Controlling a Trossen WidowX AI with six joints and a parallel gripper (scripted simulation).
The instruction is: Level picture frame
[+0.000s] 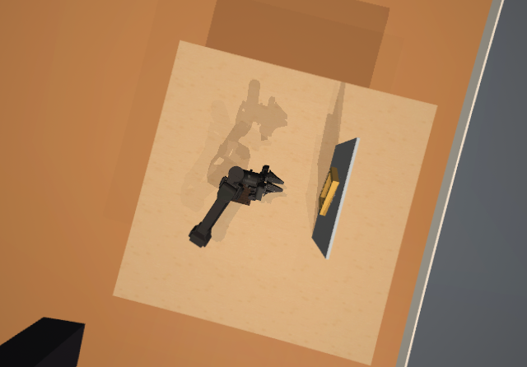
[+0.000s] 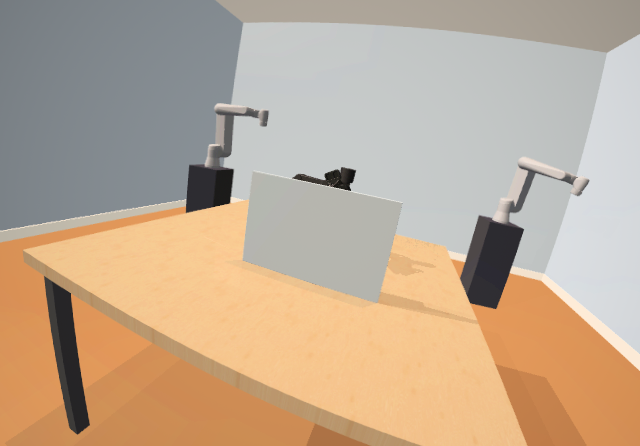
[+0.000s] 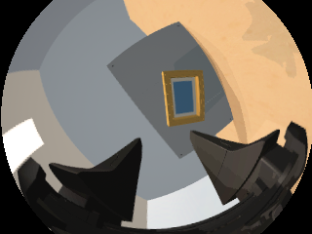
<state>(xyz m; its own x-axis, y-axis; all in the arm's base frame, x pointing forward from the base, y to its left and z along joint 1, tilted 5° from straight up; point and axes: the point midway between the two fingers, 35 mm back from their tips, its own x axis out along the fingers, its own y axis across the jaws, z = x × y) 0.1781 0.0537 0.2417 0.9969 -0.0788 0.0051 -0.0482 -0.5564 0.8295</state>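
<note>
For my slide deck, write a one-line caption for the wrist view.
Open gripper facing a gold picture frame on a dark gray panel, nothing between its fingers.

A pale wooden table [image 1: 263,278] [image 2: 289,338] [image 3: 229,49] carries the upright grey panel [image 1: 323,235] [image 2: 320,234] [image 3: 141,73].
</note>
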